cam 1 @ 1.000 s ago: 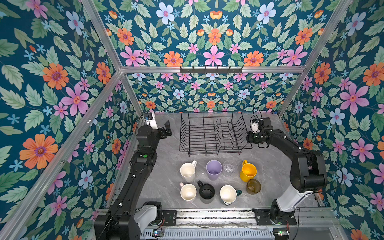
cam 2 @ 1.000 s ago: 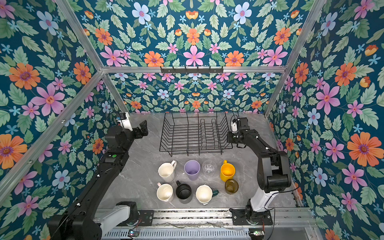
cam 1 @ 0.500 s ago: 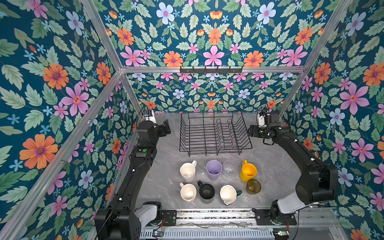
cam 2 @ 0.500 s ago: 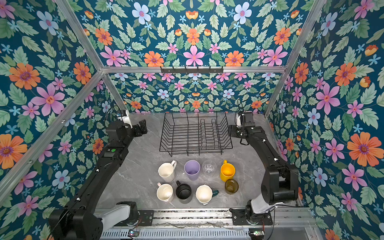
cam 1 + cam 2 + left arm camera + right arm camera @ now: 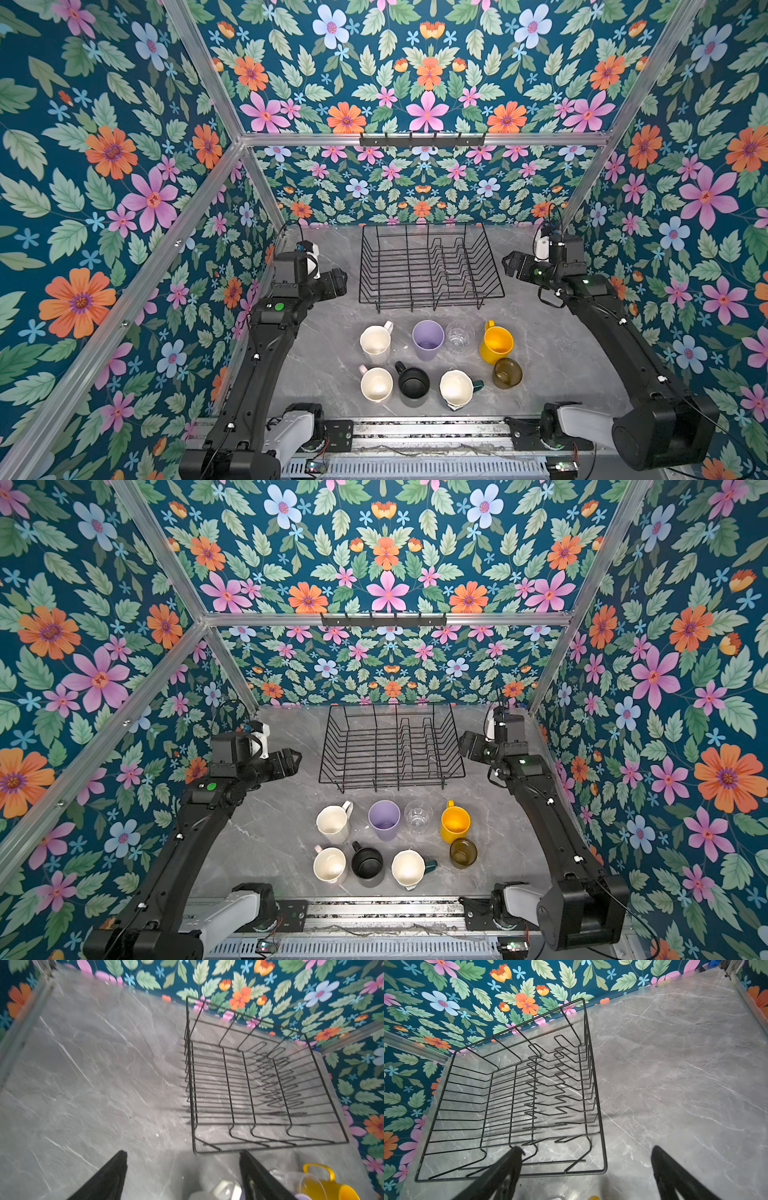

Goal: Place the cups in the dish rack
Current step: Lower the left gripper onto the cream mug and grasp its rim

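Note:
The black wire dish rack [image 5: 432, 298] [image 5: 390, 777] stands empty at the back of the grey table. In front of it stand the white mug [image 5: 375, 343], lilac tumbler [image 5: 427, 340], clear glass [image 5: 459, 337] and yellow mug [image 5: 496, 344]. Nearer still are the pale pink mug [image 5: 376, 384], black mug [image 5: 413, 384], green cream-lined mug [image 5: 456, 388] and amber glass [image 5: 507, 373]. My left gripper [image 5: 343, 279] [image 5: 183, 1152] hovers open left of the rack [image 5: 270, 1147]. Open and empty too, my right gripper [image 5: 509, 266] [image 5: 586, 1148] hangs by the rack's right side [image 5: 529, 1176].
A black hook rail [image 5: 422, 140] hangs on the back wall. Floral walls close in the table on three sides. Bare marble lies left and right of the rack. The arm bases sit on the front rail [image 5: 415, 430].
My right gripper has gone from shut to open beside the rack, and its arm has swung outward to the right. The left gripper has dropped a little toward the front. The cups have not moved.

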`<action>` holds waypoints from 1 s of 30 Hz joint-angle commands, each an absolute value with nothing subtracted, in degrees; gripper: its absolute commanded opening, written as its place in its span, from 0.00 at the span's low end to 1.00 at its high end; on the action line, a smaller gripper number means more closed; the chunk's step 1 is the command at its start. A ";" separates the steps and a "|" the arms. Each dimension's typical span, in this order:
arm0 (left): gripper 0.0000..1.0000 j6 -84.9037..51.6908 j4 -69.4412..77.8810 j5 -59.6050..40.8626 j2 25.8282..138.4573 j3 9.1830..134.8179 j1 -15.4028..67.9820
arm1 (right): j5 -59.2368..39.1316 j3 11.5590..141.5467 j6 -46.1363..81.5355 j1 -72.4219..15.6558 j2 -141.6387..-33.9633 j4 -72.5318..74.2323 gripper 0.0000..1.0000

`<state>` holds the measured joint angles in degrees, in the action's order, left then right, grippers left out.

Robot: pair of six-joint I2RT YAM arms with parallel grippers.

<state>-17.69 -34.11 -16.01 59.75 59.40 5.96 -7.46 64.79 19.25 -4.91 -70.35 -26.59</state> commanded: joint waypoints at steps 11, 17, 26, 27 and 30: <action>0.73 -25.55 -47.20 -11.27 60.13 54.37 23.23 | -8.00 62.24 19.25 -4.97 -68.57 -25.07 0.96; 0.68 -25.49 -51.68 -8.58 58.24 53.41 23.27 | -8.17 60.74 19.51 -4.93 -68.03 -24.05 0.96; 0.59 -26.02 -49.09 -10.87 58.42 49.87 24.11 | -8.53 59.86 19.63 -4.92 -68.82 -23.35 0.96; 0.58 -25.86 -48.87 -11.18 58.58 49.61 24.17 | -8.53 59.81 19.60 -4.93 -68.86 -23.37 0.96; 0.56 -25.32 -46.80 -12.24 59.44 49.07 24.57 | -8.53 59.43 19.42 -4.97 -68.78 -23.12 0.96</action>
<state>-25.47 -49.17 -11.09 59.02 49.30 24.40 -8.60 59.57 19.27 -4.91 -68.75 -24.12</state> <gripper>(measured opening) 0.558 0.959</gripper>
